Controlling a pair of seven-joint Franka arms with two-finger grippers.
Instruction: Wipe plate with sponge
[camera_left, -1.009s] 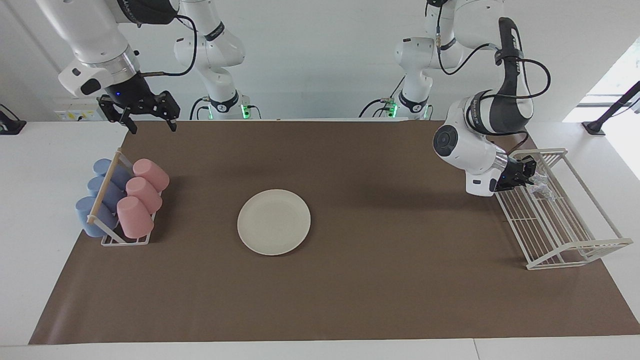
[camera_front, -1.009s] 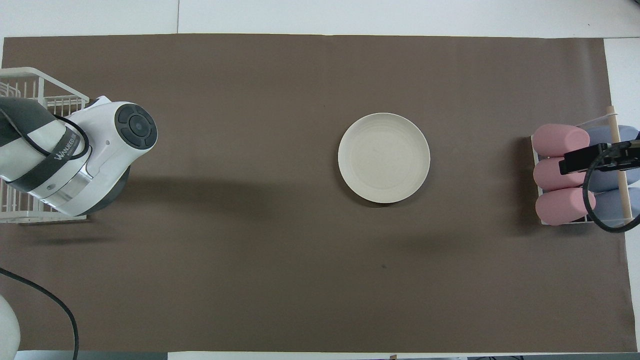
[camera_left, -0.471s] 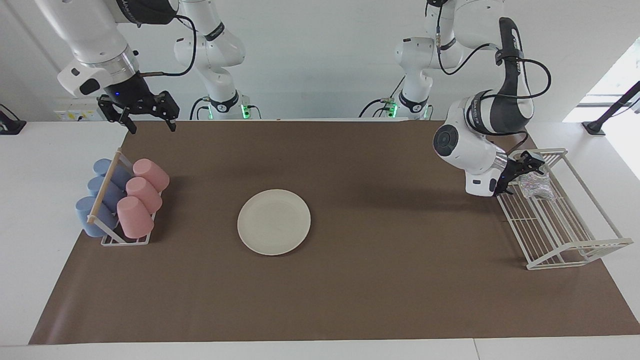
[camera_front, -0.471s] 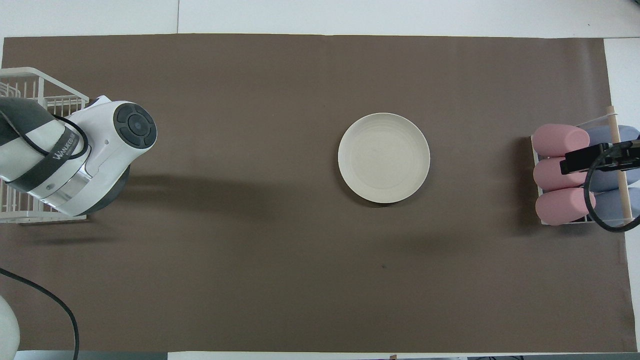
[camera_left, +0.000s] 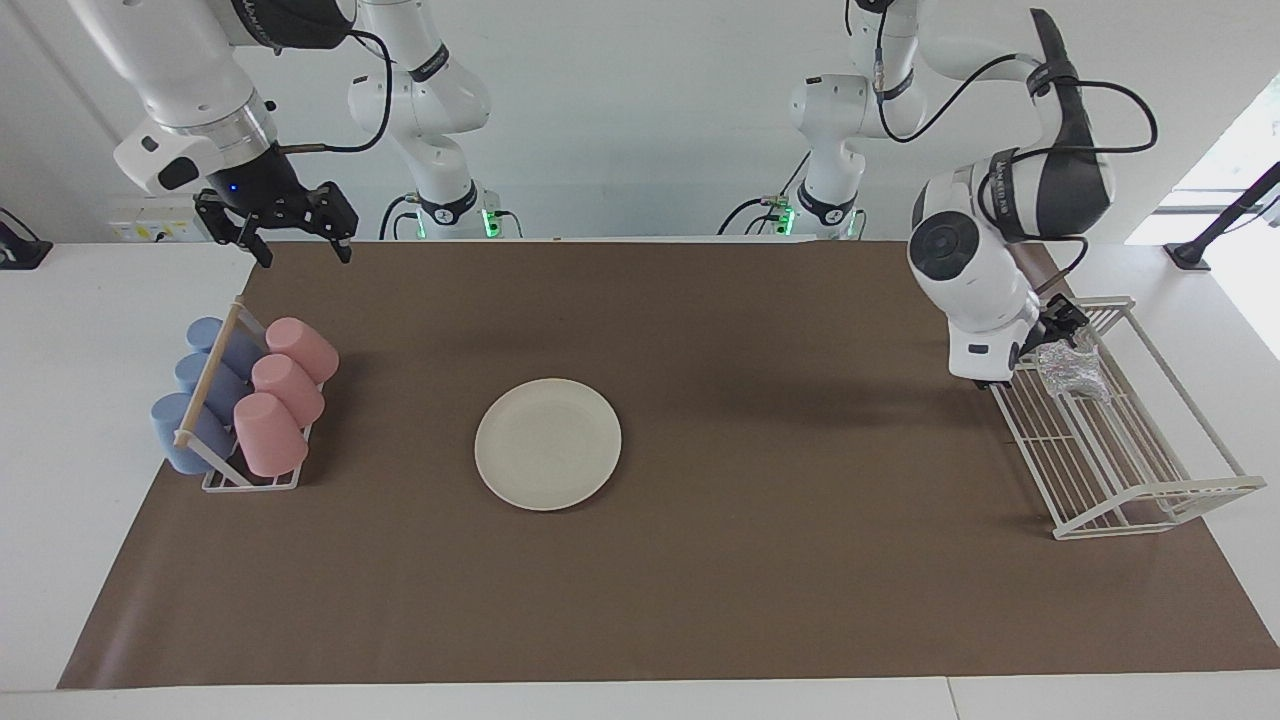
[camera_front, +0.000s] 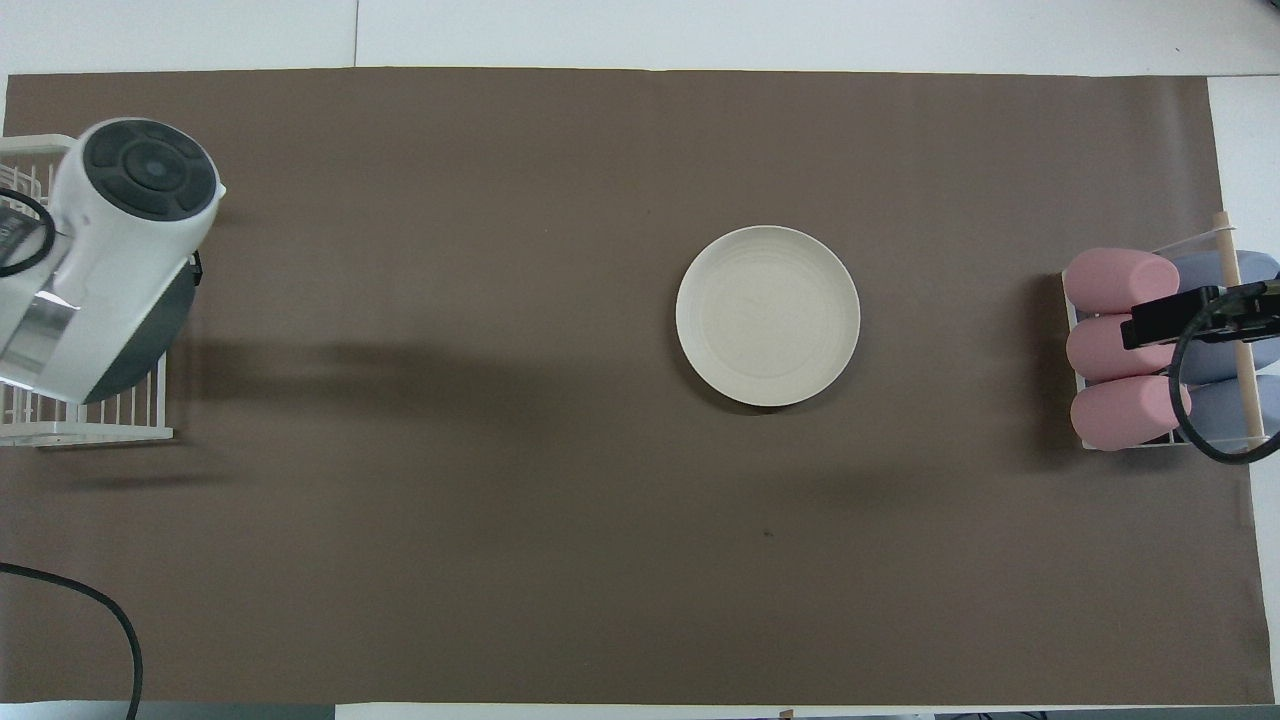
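The cream-white plate (camera_left: 548, 444) (camera_front: 768, 315) lies bare on the brown mat at mid-table. The silvery sponge (camera_left: 1072, 368) rests on the wires of a white rack (camera_left: 1130, 470), at the rack's end nearer the robots. My left gripper (camera_left: 1045, 345) hangs open right beside and just above the sponge, one black finger (camera_left: 1063, 318) showing past the wrist. In the overhead view the left wrist (camera_front: 110, 250) hides the sponge. My right gripper (camera_left: 300, 250) waits open and empty in the air at the right arm's end.
A small rack of pink and blue cups (camera_left: 240, 400) (camera_front: 1150, 350) stands at the right arm's end, under the right gripper. The white wire rack (camera_front: 90, 425) sits at the left arm's end of the brown mat (camera_left: 700, 600).
The left gripper opened off the sponge, which stays in the wire rack. The left wrist turned a little. The right arm barely moved.
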